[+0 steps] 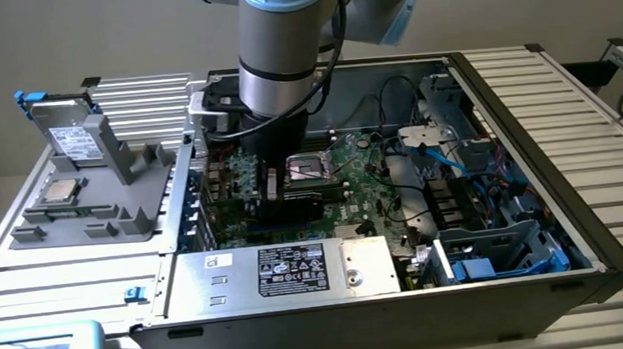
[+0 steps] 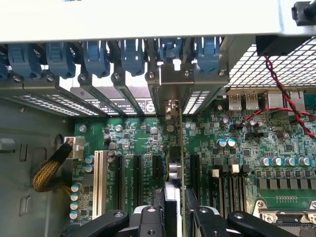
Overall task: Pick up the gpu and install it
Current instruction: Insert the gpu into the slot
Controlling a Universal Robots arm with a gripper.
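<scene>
Item: gpu (image 2: 173, 163), edge-on and upright over a motherboard (image 2: 276, 148) expansion slot inside the open computer case (image 1: 579, 230), its bracket at the rear slot openings, clamped by the gripper (image 2: 174, 210); pickup done, seating apparently unfinished.

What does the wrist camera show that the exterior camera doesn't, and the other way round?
Wrist view alone: a row of blue slot clips, a white expansion slot, and the thin green gpu card seen edge-on, its silver bracket among the slot covers. Exterior view alone: the silver boxy drive on a grey holder, and the labelled power supply. Both: the green motherboard and the gripper holding the card.
</scene>
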